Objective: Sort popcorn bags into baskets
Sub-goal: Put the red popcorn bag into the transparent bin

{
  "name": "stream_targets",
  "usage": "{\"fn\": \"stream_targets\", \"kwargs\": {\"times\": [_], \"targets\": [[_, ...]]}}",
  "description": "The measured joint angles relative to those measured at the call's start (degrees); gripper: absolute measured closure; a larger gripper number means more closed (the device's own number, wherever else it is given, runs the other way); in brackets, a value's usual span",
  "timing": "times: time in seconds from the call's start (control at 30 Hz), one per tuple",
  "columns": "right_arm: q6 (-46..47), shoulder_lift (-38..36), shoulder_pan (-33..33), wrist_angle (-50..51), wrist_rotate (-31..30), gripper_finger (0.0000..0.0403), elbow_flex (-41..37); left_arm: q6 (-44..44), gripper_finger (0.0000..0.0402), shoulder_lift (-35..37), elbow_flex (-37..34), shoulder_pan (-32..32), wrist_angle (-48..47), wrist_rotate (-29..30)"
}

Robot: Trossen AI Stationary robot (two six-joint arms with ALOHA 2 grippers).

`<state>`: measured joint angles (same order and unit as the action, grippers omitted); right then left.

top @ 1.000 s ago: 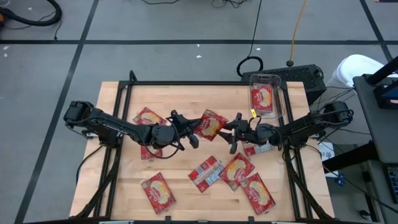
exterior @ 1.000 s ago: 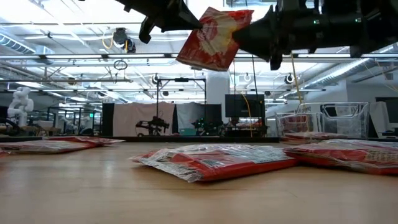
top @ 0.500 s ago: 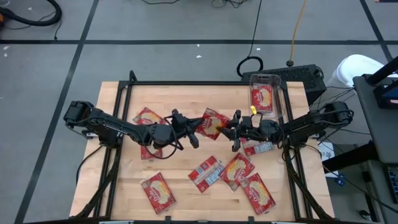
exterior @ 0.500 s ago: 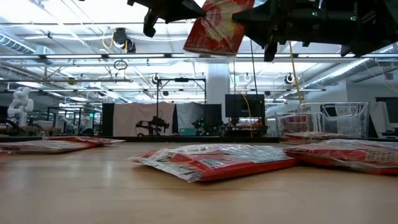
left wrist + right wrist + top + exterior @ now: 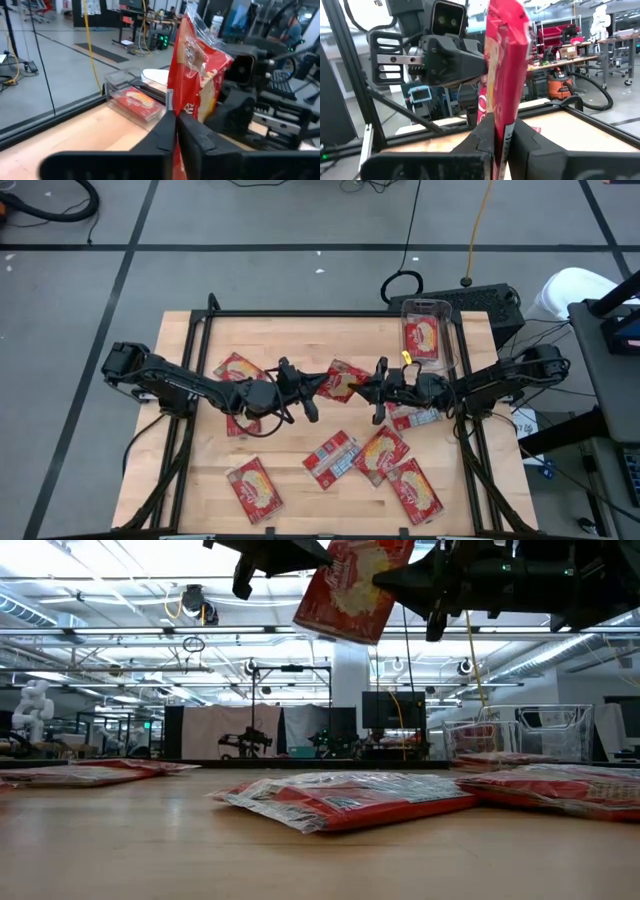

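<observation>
One red popcorn bag (image 5: 340, 381) with a yellow-cream oval hangs in the air over the middle of the table, high in the low view (image 5: 352, 585). My left gripper (image 5: 318, 386) is shut on its left side. My right gripper (image 5: 366, 388) is shut on its right side. The clear plastic basket (image 5: 446, 330) stands at the table's far right corner with one red bag (image 5: 423, 337) lying flat inside; it also shows in the left wrist view (image 5: 116, 80). Several more bags lie flat on the table. My left gripper pinches the bag's edge (image 5: 172, 106) between its two fingers, coming level from the table's left. The bag (image 5: 197, 70) is lifted clear and stands tilted above the fingers. My right gripper pinches the opposite edge (image 5: 501, 116) between its two fingers, level from the table's right. The bag (image 5: 504, 60) stands nearly edge-on above the fingers, clear of the table.
Loose bags lie at the left (image 5: 238, 368), near left (image 5: 255, 488), near middle (image 5: 332, 458) (image 5: 382, 452), near right (image 5: 418, 490) and under the right arm (image 5: 415, 418). A black metal frame (image 5: 300, 313) edges the table. Bare wood shows at the far middle.
Both grippers have carried the bag a little higher over the table's middle and the right one has closed on it. The bag has tipped from a slanted hang toward more upright and sits higher in the low view.
</observation>
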<state>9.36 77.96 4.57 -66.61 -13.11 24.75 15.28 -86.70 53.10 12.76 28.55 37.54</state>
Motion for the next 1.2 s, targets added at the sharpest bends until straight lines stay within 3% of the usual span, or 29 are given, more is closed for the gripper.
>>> {"fn": "stream_targets", "kwargs": {"times": [0.3, 0.47, 0.63, 0.93, 1.2], "targets": [[-1.7, -8.1, -3.3, 15.4, 0.0, 0.0395, 0.1, 0.7, 0.0223, 1.8, 0.0, 0.2, -8.1, -1.3], [-1.9, -14.6, -6.7, 27.3, -0.2, 0.0395, 0.1, 2.0, 0.0182, 1.9, 0.0, -0.2, -12.6, 0.2], [-2.5, -20.0, -10.5, 36.3, 1.5, 0.0395, 0.1, 3.0, 0.0186, 2.2, 0.0, -0.7, -15.1, 0.3], [-2.4, -30.6, -22.0, 48.0, 13.8, 0.0395, 0.1, 4.4, 0.0227, 2.0, 0.0, -0.3, -18.6, -1.8], [-2.2, -34.2, -34.2, 67.7, 26.0, 0.0395, 6.6, 5.0, 0.0244, 0.9, 0.0, 0.7, -18.0, -1.7]]}}
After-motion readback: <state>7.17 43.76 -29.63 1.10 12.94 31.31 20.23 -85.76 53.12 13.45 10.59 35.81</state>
